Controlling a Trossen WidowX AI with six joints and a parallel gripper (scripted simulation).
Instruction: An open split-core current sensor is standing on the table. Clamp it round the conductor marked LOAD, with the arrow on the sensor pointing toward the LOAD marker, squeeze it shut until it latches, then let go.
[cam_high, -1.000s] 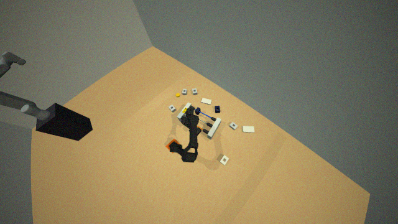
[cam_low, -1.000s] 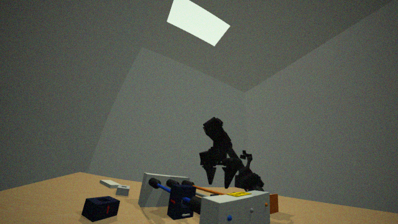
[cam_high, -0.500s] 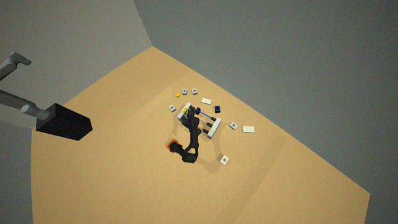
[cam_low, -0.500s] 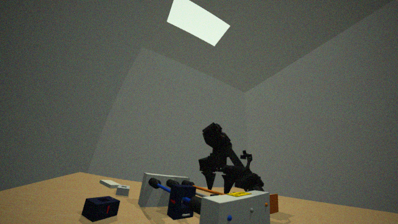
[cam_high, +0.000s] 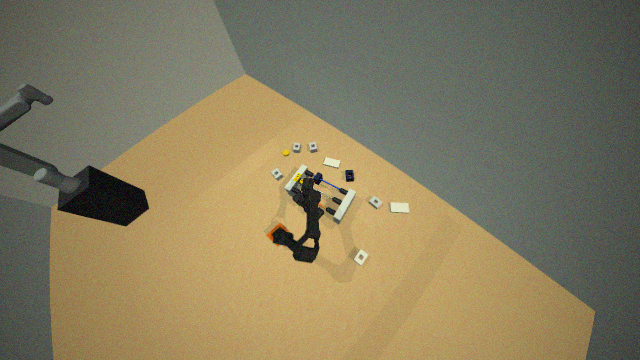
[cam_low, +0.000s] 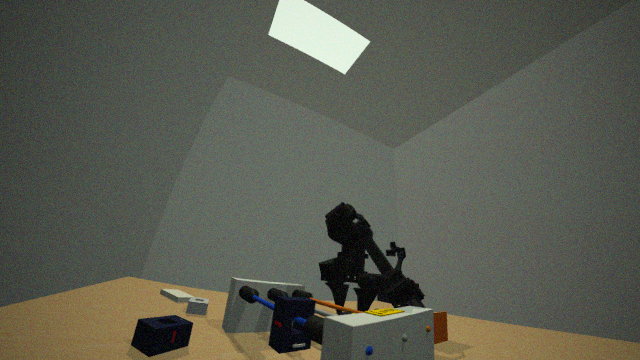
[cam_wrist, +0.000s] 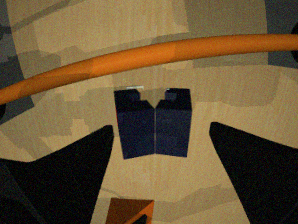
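Note:
In the wrist view a dark blue split-core sensor (cam_wrist: 153, 125) stands on the table with its jaws parted at the top. It sits just on the near side of the orange conductor (cam_wrist: 147, 56) (cam_low: 335, 305). My gripper (cam_wrist: 162, 129) (cam_low: 350, 305) (cam_high: 304, 189) is open, pointing down, with one finger on each side of the sensor and a gap on the right. The conductors span two grey end blocks (cam_low: 375, 335) (cam_high: 346, 205). One block carries a yellow label (cam_low: 384, 311) (cam_high: 298, 176). My arm hides this sensor in the top view, and the rack hides it in the exterior view.
Another dark blue sensor (cam_low: 286, 325) (cam_high: 318, 176) sits on the blue conductor (cam_low: 262, 301). A dark blue box (cam_low: 161, 334) (cam_high: 349, 175) lies beside the rack. Small grey blocks (cam_high: 375, 202) and white plates (cam_high: 399, 207) lie around. An orange plate (cam_wrist: 123, 219) (cam_high: 275, 232) marks the arm's base.

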